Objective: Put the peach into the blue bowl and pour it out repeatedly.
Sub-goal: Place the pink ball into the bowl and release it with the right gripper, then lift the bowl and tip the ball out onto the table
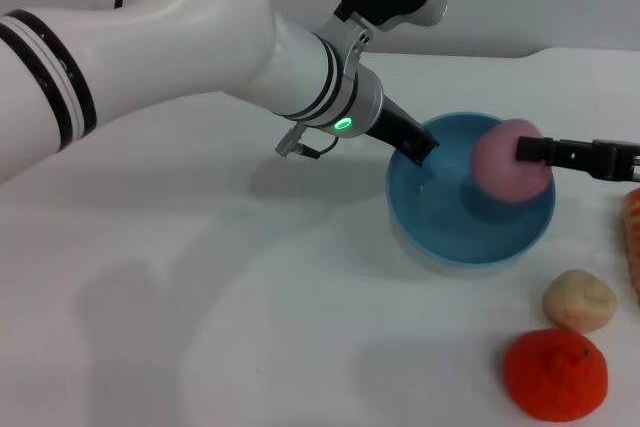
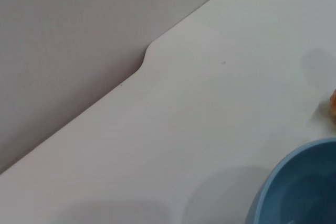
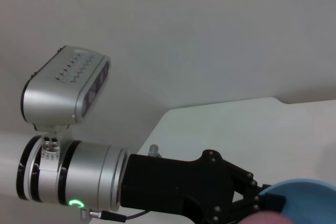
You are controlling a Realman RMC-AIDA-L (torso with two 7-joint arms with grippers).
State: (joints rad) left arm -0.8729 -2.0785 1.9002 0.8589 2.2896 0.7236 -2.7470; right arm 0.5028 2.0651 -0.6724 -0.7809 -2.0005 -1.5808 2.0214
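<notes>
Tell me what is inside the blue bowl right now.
Nothing rests in the blue bowl: its visible floor is bare. The right pincer holds the peach above its far side, hiding that part. The left pincer is shut at the far-left rim.

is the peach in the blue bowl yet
Not yet. The right gripper holds the peach above the blue bowl; its shadow falls inside.
</notes>
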